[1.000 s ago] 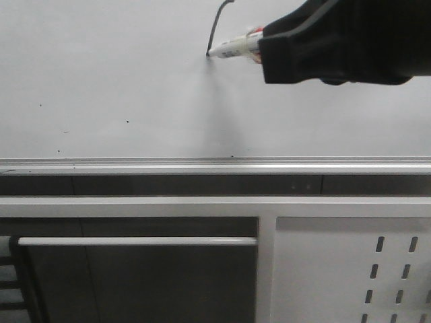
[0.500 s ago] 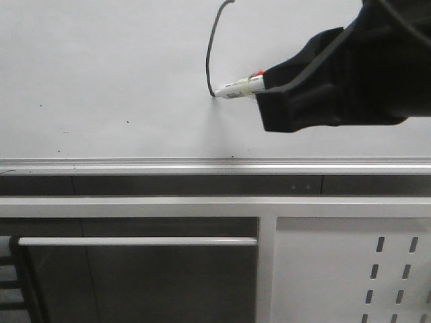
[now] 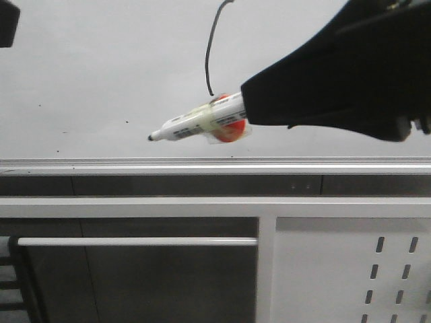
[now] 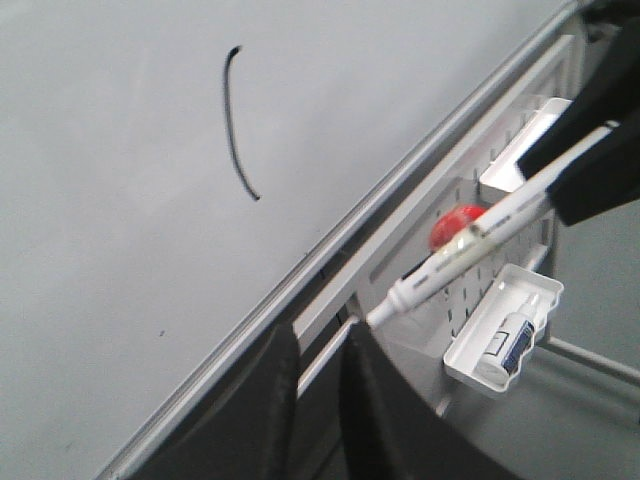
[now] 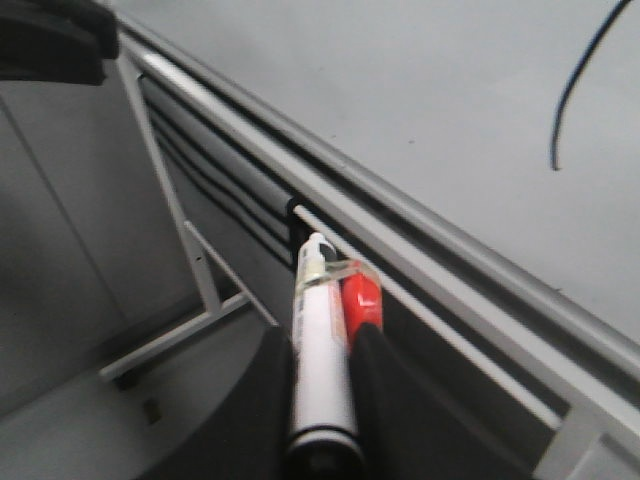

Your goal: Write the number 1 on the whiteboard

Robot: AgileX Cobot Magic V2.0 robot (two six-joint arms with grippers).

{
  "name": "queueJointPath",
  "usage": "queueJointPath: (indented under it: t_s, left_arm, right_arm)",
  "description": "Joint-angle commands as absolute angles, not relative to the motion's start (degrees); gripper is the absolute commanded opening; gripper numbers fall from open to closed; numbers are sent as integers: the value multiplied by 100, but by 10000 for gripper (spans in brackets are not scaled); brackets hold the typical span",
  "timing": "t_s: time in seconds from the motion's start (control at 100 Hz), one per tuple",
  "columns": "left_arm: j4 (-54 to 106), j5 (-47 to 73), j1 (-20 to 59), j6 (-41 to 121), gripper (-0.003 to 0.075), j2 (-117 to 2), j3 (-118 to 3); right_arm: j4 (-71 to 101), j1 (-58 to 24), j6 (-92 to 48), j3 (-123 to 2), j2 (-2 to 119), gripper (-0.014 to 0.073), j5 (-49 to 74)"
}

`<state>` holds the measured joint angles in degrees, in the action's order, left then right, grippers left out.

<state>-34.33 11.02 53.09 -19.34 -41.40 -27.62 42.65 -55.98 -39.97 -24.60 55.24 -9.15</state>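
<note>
Front view: the right gripper (image 3: 246, 111), black and blocky, clamps a white marker (image 3: 195, 122) with a red piece taped alongside; the number 1 (image 3: 210, 50), a thin curved black stroke, lies just left of its fingers on the glossy whiteboard (image 3: 101, 67). Left wrist view: the left gripper (image 4: 318, 375) has its fingers nearly together, apparently holding nothing. Right wrist view: the marker sits between dark fingers.

whiteboard (image 3: 101, 60) glossy white, silver rail | number 1 (image 3: 210, 47) black | marker (image 3: 199, 122) white, red patch
</note>
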Motion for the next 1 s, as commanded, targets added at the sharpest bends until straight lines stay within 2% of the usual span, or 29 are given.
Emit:
queueJointPath:
  t_s: [0.0,0.06,0.1,0.14,0.43,0.9,0.99]
  left_arm:
    - [-3640,713,5706,-1507,244,-4117,-2932]
    - [-3829,907,5959,-1353,354,-4117,-2932]
    - [-4014,1090,6135,-1353,401,-4117,-2943]
    - [-4157,1358,6296,-1353,417,-4117,-2943]
    - [-5048,2608,6802,-1353,366,-4117,-2943]
    - [-5764,2590,6802,-1418,357,-4414,-2943]
    - [-5842,2580,6802,-1465,333,-4459,-2965]
  right_arm:
    - [4189,-5625,-4013,-2924,5465,-71,-667]
    - [4189,-5613,-4013,-3101,5552,-71,-454]
    - [4189,-5603,-4013,-3214,5612,-71,-350]
    - [4189,-5602,-4013,-3380,5693,-71,-205]
    - [4193,-5602,-4013,-4031,6280,-71,386]
    - [4336,-5602,-4013,-4596,6291,-71,660]
    - [4405,-5602,-4013,-4596,6291,-71,687]
